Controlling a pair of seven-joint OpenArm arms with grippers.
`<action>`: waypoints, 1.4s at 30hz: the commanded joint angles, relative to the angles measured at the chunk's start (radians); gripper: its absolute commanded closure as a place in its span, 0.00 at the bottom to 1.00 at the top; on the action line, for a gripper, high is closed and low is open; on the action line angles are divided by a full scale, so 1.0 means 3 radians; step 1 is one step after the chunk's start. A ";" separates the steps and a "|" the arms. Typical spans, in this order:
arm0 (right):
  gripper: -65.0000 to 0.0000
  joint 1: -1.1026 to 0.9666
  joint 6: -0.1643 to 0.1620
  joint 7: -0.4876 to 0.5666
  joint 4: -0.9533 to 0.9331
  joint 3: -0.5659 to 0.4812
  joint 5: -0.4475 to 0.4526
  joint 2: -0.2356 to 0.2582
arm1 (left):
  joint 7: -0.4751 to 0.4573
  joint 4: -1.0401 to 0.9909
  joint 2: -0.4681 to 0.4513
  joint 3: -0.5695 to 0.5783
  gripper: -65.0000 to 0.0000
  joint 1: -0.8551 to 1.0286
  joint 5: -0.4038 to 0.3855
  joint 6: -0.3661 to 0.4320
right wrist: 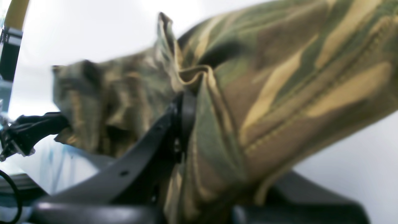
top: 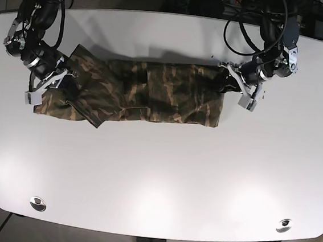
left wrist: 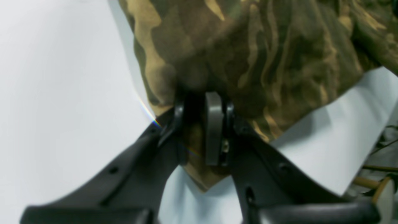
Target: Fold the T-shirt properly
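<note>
I'm seeing 1 camo T-shirt (top: 147,92) lying stretched across the white worktop (top: 156,177), 2 tools on it: left tool (left wrist: 199,124) pinching the hem, right tool (right wrist: 186,124) pinching bunched cloth at the opposite end. No readable writing anywhere.

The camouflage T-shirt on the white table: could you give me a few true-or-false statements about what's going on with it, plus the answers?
1. The camouflage-patterned fabric T-shirt lies stretched sideways on the white table. True.
2. The right gripper is open and clear of the cloth. False: it is shut on the shirt's fabric.
3. The left gripper pinches an edge of the shirt. True.
4. The shirt is a plain blue one. False: it is green, brown and tan camouflage.
5. Both arms hold the same end. False: they hold opposite ends.
</note>
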 commanded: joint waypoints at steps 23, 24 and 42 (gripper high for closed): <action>0.97 0.0646 -0.0200 0.0113 0.0387 -0.1571 -0.0875 -0.0732 | 0.0020 0.0278 0.0387 0.0684 0.88 -0.0337 -0.0035 0.0428; 0.97 0.0646 -0.0200 0.0118 0.0387 -0.1586 -0.0875 -0.0732 | 0.0020 0.0381 0.0382 0.0679 0.88 -0.0286 -0.0035 0.0428; 0.97 0.0651 -0.0200 0.0128 0.0280 -0.1596 -0.0885 -0.0721 | -0.0292 -0.0453 0.0065 0.0188 0.88 -0.0434 -0.0015 0.0198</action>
